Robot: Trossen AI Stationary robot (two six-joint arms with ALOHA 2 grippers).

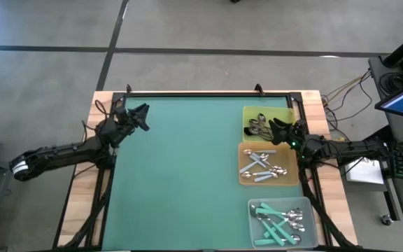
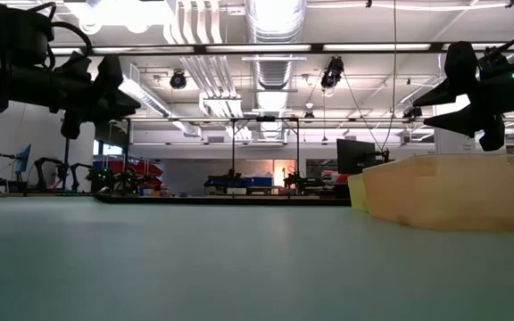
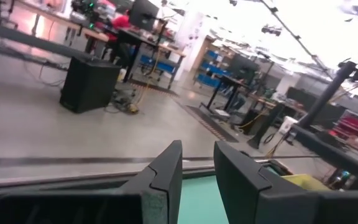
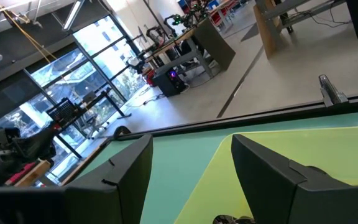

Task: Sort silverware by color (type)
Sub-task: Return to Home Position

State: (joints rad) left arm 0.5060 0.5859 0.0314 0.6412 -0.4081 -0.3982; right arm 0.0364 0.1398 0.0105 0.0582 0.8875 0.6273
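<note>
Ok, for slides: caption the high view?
Spoons sorted into yellow tray, orange tray, clear tray; left gripper open at left, right gripper open over yellow tray.

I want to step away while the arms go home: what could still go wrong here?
The right gripper, jaws open, hangs over the yellow tray of dark spoons; a low retreat might clip its rim. The clear tray sits near the table's corner, so a nudge might tip it off. The left gripper waits far left.
</note>
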